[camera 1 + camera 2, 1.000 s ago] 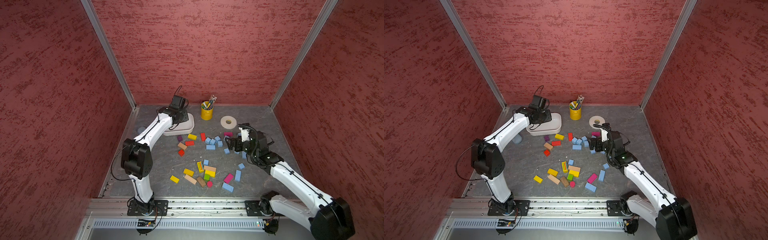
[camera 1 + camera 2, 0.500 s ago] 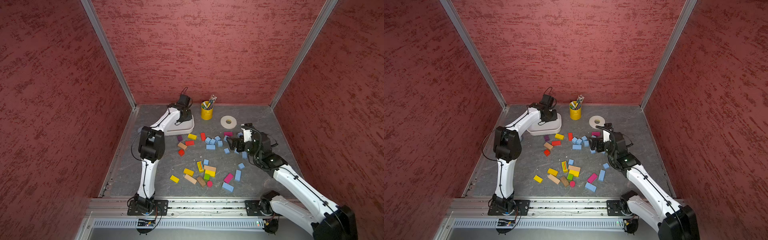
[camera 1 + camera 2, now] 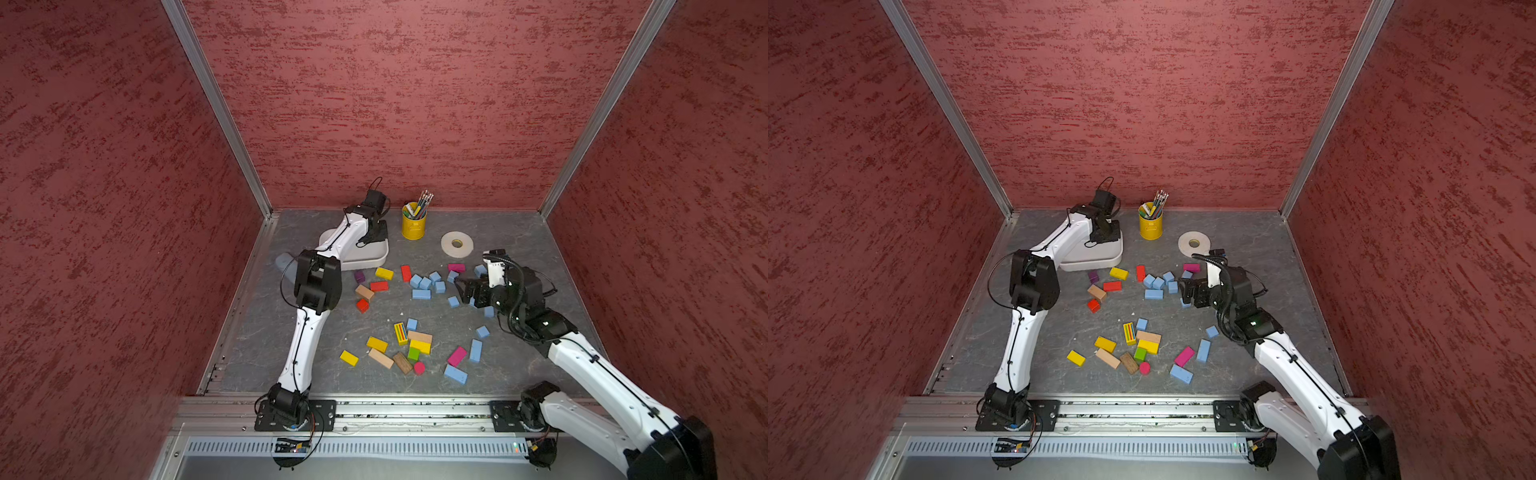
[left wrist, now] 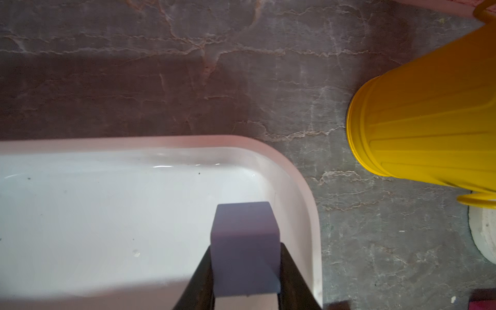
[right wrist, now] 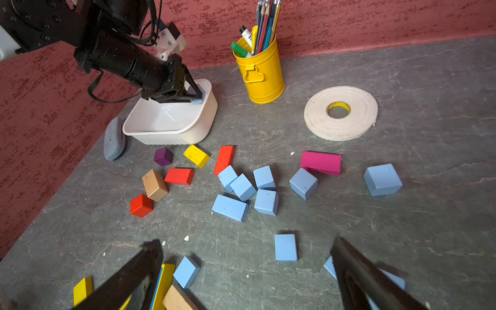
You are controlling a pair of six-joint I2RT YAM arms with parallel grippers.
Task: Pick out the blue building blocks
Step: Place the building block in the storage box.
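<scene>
Blue block [image 4: 244, 228] — we see it clamped tight between the jaws of the left gripper [image 4: 245, 248], hanging over an inside corner of the white tub [image 4: 303, 193]. Our right gripper [image 5: 247, 247] is spread wide and holds nothing, well above the grey table [image 5: 416, 220]. In a top view the loose blue blocks [image 3: 424, 282] lie at the tub's 4 o'clock — the right gripper at their 3 o'clock.

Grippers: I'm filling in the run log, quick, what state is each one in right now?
Left gripper: shut on a blue block, over the white bin.
Right gripper: open, holding nothing.
</scene>
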